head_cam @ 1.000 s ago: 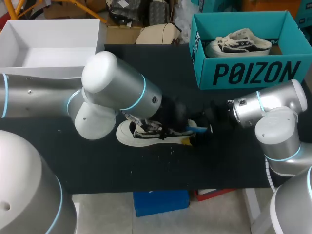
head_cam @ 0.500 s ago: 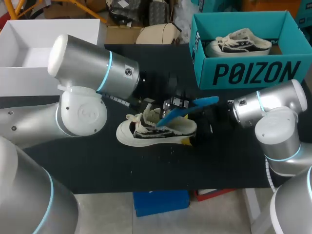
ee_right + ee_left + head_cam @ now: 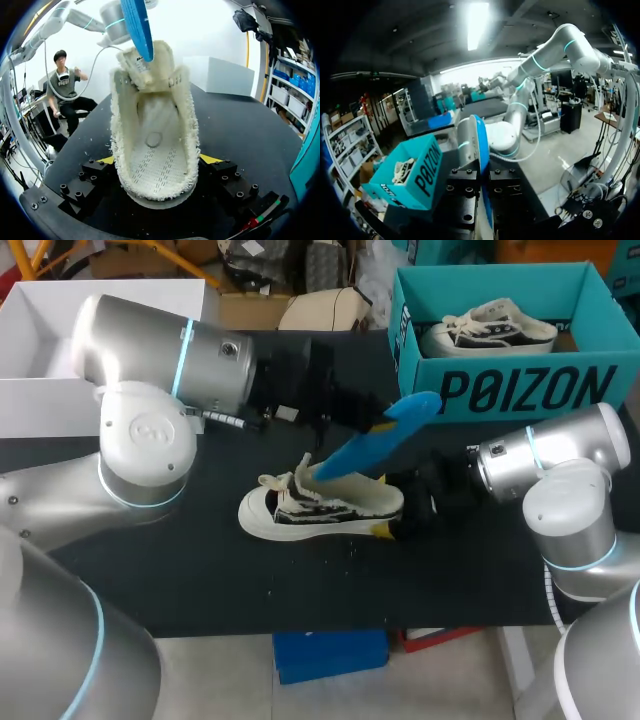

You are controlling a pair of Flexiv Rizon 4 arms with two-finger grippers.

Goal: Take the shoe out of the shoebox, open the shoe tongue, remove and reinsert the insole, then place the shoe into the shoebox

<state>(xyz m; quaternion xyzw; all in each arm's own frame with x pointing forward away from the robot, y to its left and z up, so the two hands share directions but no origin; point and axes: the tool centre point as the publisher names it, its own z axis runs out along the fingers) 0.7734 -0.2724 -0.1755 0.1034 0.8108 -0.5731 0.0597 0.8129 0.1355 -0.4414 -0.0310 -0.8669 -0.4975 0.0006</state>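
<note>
A white low-top shoe (image 3: 330,508) lies on its sole on the black table (image 3: 200,570), toe to the left. My right gripper (image 3: 396,520) is at its heel, with the fingers pressed on both sides. In the right wrist view the heel (image 3: 155,150) sits between the two yellow tips. My left gripper (image 3: 352,416) hovers above the shoe, shut on the blue insole (image 3: 378,438). The insole slants upward, its lower end at the shoe's opening. In the left wrist view the insole (image 3: 481,145) stands on edge between the finger blocks. It also shows above the tongue in the right wrist view (image 3: 137,25).
A teal shoebox (image 3: 500,390) stands at the back right with a second white shoe (image 3: 490,328) inside; it also shows in the left wrist view (image 3: 412,172). A white open box (image 3: 100,340) stands at the back left.
My left arm has swung back and up, drawing the blue insole out of the shoe and lifting it. The shoe and my right arm have not moved.
</note>
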